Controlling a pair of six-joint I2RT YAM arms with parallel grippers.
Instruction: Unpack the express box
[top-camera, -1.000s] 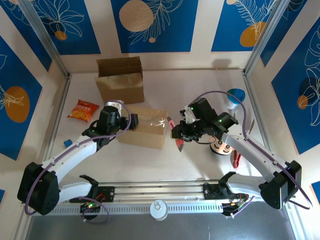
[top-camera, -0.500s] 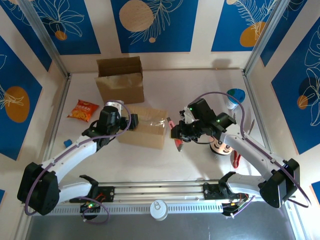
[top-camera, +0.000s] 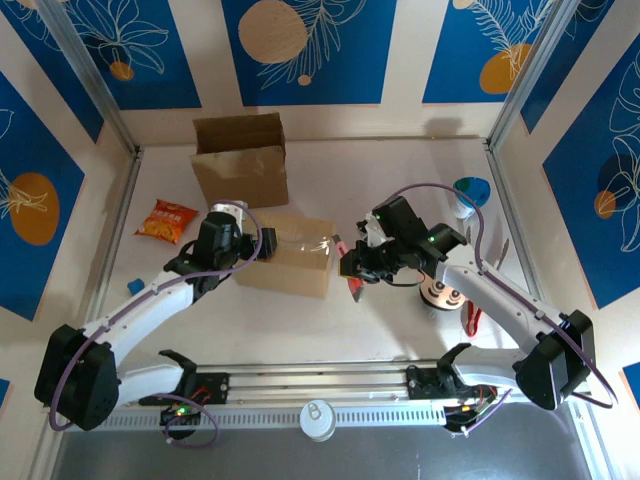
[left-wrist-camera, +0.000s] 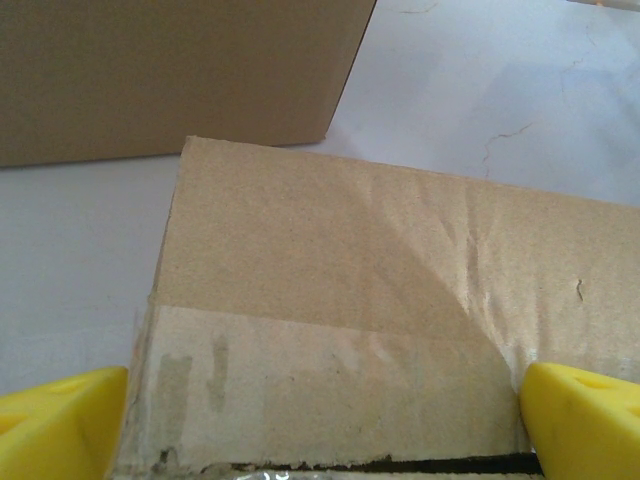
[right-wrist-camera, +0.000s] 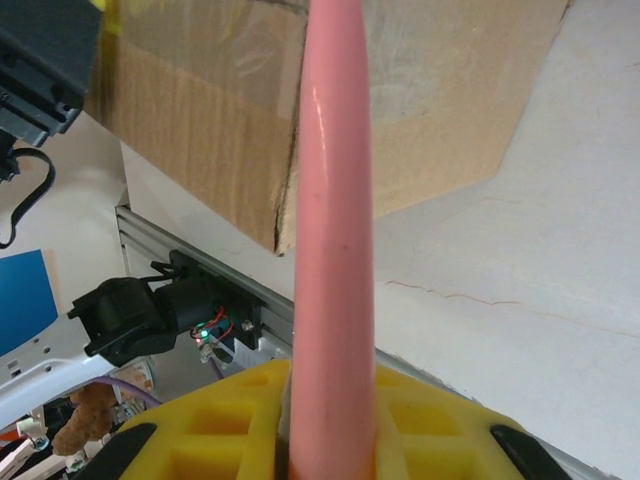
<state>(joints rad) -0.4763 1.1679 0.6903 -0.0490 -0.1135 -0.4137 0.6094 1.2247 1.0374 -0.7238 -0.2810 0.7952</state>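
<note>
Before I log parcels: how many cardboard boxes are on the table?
2. The open box stands at the back left; the taped box lies at the centre. None seems hidden.

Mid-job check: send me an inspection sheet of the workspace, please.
Surface: white table, faint hairline cracks.
Job's things: taped brown cardboard box, shut, at centre; pink stick-like tool pointing toward its right end.
Clutter: open brown carton behind; orange snack packet; blue-topped white container; silver can at the near edge.
Grippers: left gripper open, straddling the taped box's end; right gripper shut on the pink tool.
Cables: purple cables looped along both arms.
Surroundings: blue leaf-print wall panels.
</note>
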